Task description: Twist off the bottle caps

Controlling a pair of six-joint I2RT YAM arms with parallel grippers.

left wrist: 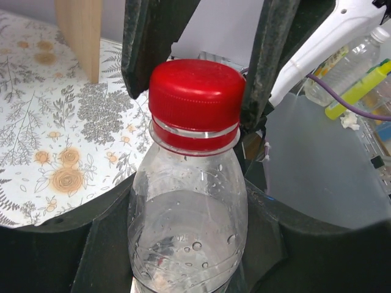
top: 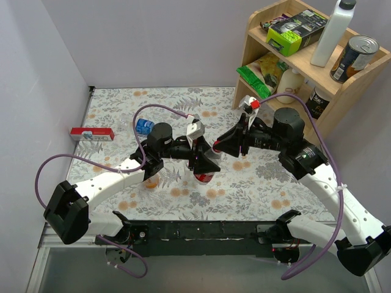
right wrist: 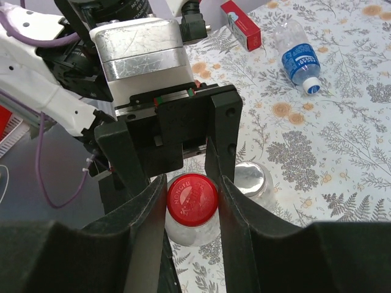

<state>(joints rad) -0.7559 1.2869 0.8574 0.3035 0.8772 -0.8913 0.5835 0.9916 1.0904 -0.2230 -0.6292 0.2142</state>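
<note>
Centre frame: the left gripper (left wrist: 189, 213) is clamping the clear bottle (left wrist: 185, 256) steady while the right gripper (right wrist: 192, 189) is pinching its red cap (left wrist: 194, 97), ready for unscrewing.

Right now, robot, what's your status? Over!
Left gripper shut around the clear bottle. Right gripper shut on its red cap, cap still on. Silver-capped bottle close beside, not blocking.

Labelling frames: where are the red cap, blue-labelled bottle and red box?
red cap (left wrist: 194, 91), left wrist view, its side wall
blue-labelled bottle (right wrist: 299, 61), right wrist view, its label
red box (top: 91, 134), top external view, top face
</note>
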